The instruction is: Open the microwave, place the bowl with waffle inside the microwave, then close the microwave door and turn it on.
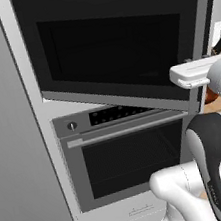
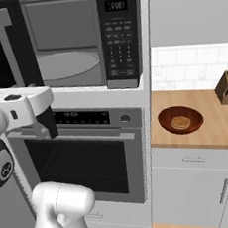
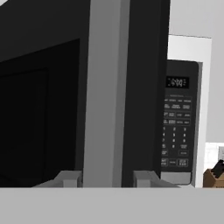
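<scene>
Your microwave door (image 1: 112, 46), the wide black panel with a dark glass window, fills the upper part of the left base view, swung open; it is rigid and hinged, so it will only turn about its hinge. Its long grey vertical bar handle (image 3: 105, 92), upright through the middle of the hand view, looks smooth and stiff: the natural place to grip, low on the bar.

In that view the gripper (image 3: 105, 178) has a fingertip on either side of the bar, narrowly spread; you cannot tell whether they pinch it.

At right centre of the right base view, the shallow reddish-brown bowl (image 2: 180, 119) with the golden waffle (image 2: 180, 123) sits on the wooden counter (image 2: 206, 121), light but able to slide.

The white hand reaches level toward the door's lower edge.
</scene>
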